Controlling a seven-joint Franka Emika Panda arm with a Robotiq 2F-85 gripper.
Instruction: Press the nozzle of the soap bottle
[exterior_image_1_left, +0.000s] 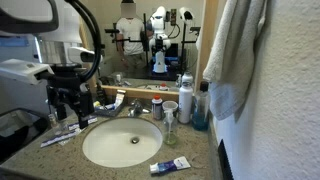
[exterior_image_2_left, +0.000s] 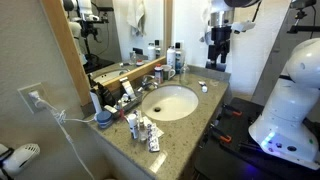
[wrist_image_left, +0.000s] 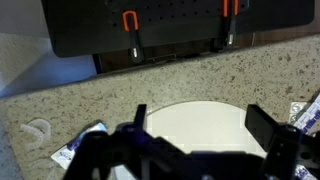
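The soap bottle (exterior_image_1_left: 185, 98) is a pale pump bottle that stands upright at the back of the granite counter, beside the mirror and to the right of the sink (exterior_image_1_left: 122, 143). It does not show in the wrist view. My gripper (exterior_image_1_left: 62, 100) hangs high above the sink area; it also shows in an exterior view (exterior_image_2_left: 218, 48). In the wrist view my gripper (wrist_image_left: 200, 125) is open and empty, and its fingers frame the sink's white basin (wrist_image_left: 175, 112).
A blue bottle (exterior_image_1_left: 200, 112) and a small cup (exterior_image_1_left: 170, 115) stand by the soap bottle. A faucet (exterior_image_1_left: 135, 108) stands behind the sink. Tubes lie on the counter (exterior_image_1_left: 170, 165) (exterior_image_1_left: 60, 135). A towel (exterior_image_1_left: 235, 55) hangs at the right. More bottles (exterior_image_2_left: 175, 60) stand by the mirror.
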